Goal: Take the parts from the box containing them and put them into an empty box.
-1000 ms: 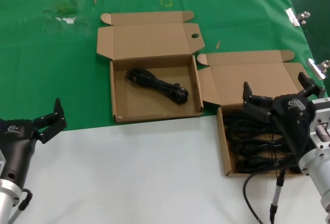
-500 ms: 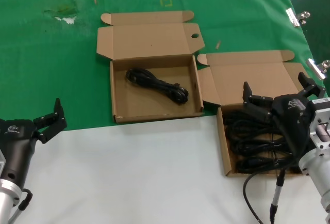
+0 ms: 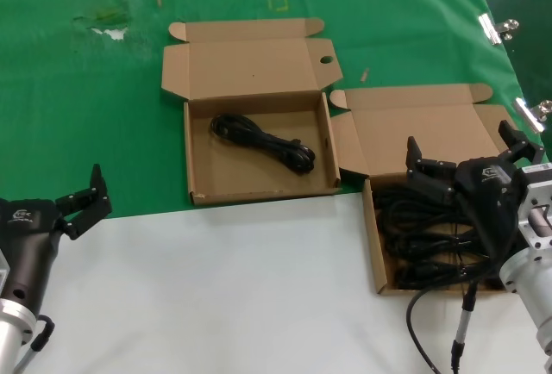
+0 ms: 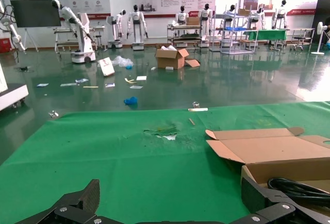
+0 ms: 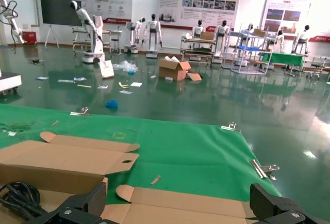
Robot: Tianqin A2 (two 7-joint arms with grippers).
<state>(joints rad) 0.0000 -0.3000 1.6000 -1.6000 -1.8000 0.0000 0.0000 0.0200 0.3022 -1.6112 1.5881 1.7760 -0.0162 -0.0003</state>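
Nothing is seen to have moved since the earlier frames: both arms and every cord are placed as before. The right claw [image 3: 466,157] is held with its fingers wide apart above the far side of the right-hand box [image 3: 373,236], which is filled with a tangled heap of black cords [image 3: 423,236]. The left claw [image 3: 86,197] is parked at the near left over the edge of the green cloth [image 3: 86,115], its fingers also apart and nothing held. One cord [image 3: 263,141] is already laid in the second box [image 3: 191,154], which is set further back and to the left, so most of the transfer is judged to remain.

The main risk is judged to come from the tangle: if a single loop is pinched, neighbouring cords could be dragged up with it, or the light cardboard box could be pulled along the white surface [image 3: 241,288]. A thick plug could also slip out if only the cable is gripped.

The robot's own thin wire [image 3: 466,314] is hung just in front of the full box and could be mistaken for a cord or snagged. The open lid [image 3: 414,128] of the full box is laid flat behind that box, touching the receiving box's corner, and would have to be cleared on the way across. Metal clips [image 3: 496,28] are seen at the cloth's right edge, well apart from the work.
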